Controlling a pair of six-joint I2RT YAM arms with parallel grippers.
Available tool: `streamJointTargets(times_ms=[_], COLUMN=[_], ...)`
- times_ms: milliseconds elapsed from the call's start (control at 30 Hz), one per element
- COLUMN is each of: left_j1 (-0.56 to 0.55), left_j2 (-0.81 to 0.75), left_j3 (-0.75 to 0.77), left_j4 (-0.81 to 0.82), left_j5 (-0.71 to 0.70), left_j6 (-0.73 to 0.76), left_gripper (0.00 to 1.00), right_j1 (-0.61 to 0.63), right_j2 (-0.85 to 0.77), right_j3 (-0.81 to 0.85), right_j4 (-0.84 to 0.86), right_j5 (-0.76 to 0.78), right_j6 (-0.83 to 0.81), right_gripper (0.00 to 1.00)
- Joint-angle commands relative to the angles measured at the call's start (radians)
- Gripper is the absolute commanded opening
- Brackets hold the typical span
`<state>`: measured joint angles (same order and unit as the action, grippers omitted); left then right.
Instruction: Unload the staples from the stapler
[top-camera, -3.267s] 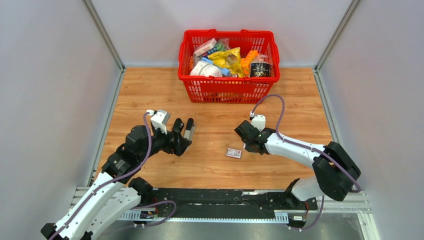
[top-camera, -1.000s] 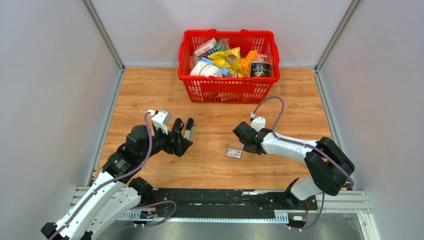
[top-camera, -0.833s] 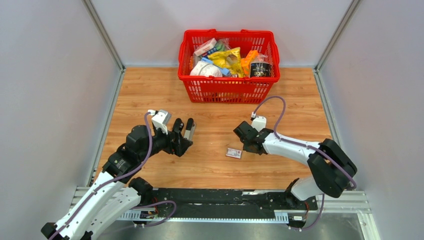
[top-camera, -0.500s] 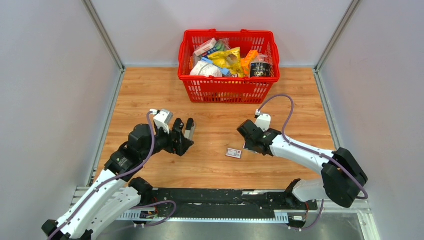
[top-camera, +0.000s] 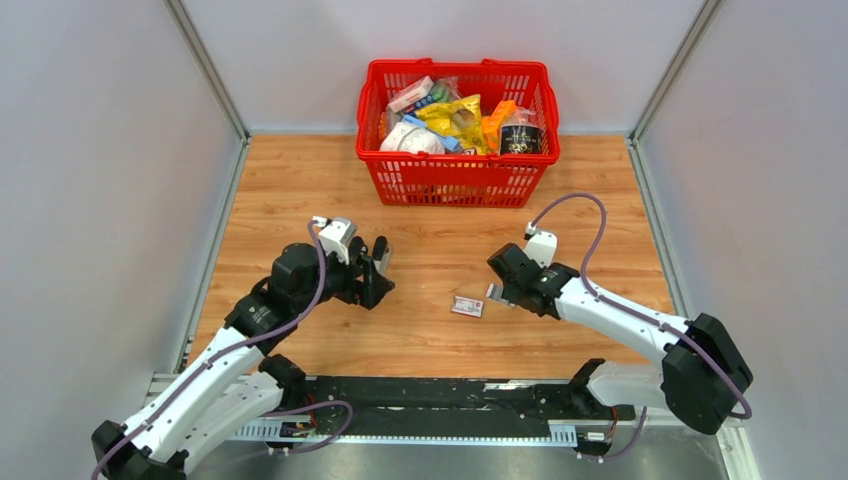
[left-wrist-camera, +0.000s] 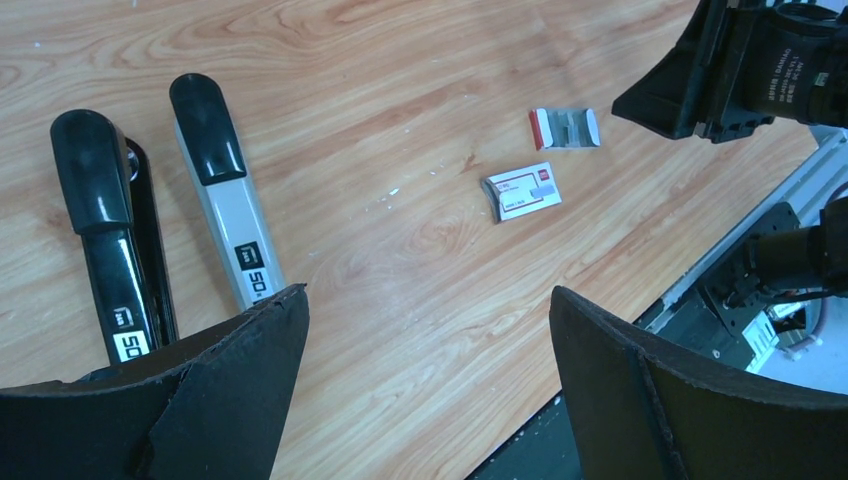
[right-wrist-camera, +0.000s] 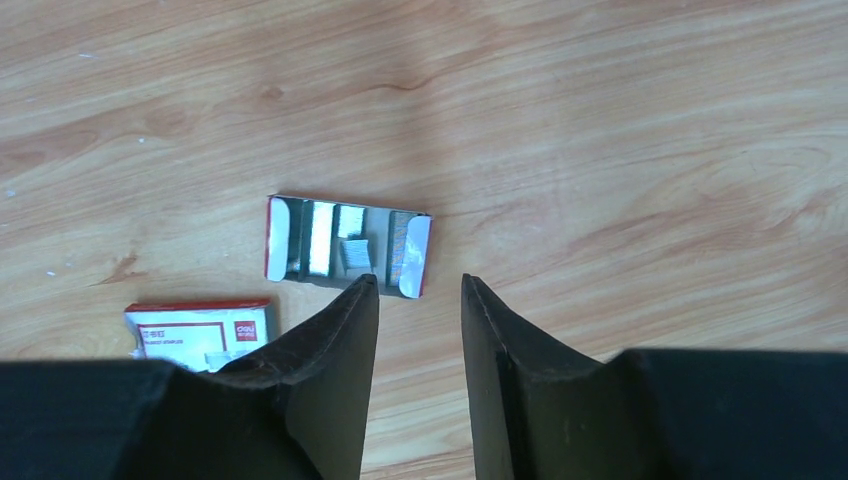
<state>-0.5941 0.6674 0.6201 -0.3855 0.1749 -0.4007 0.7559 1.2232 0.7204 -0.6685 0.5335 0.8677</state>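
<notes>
In the left wrist view a black stapler (left-wrist-camera: 100, 215) and a grey one (left-wrist-camera: 222, 195) lie side by side on the wood. My left gripper (left-wrist-camera: 425, 292) hangs above and beside them, wide open and empty. The top view shows their ends sticking out behind that gripper (top-camera: 372, 272). Silvery staples (right-wrist-camera: 321, 236) lie in strips in a small open tray (right-wrist-camera: 412, 252), which also shows from the left wrist (left-wrist-camera: 565, 128). My right gripper (right-wrist-camera: 415, 285) hovers just short of the tray, jaws partly apart with only bare wood between them. It sits right of centre in the top view (top-camera: 498, 291).
A white-and-red labelled box (top-camera: 467, 306) lies next to the tray, also seen from the right wrist (right-wrist-camera: 200, 330). A red basket (top-camera: 455, 182) full of packets stands at the back. Grey walls close in both sides, and a metal rail (top-camera: 430, 395) runs along the near edge.
My right arm has swung its elbow out to the right and drawn the gripper slightly back from the tray, jaws a little wider. My left gripper has shifted slightly right.
</notes>
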Motion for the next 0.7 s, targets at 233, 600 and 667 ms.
streamJointTargets(times_ms=[233,600,667], left_j1=[0.0,0.0,0.0], left_j2=[0.103,0.147,0.149], left_j3=[-0.042,-0.065,-0.068], left_j4=[0.146,0.201,0.204], left_j5=[0.028,0.049,0.049], left_j6=[-0.03,-0.053,-0.052], left_gripper=[0.96,0.94,0.94], right_j1=[-0.059,-0.067,-0.067], right_j2=[0.005,0.065,0.074], right_j3=[-0.052,-0.056,-0.056], right_j4=[0.078,0.139,0.142], right_j5=[-0.026,-0.055,-0.058], right_j6=[0.008,0.004,0.002], right_gripper=[0.36,0.34,0.33])
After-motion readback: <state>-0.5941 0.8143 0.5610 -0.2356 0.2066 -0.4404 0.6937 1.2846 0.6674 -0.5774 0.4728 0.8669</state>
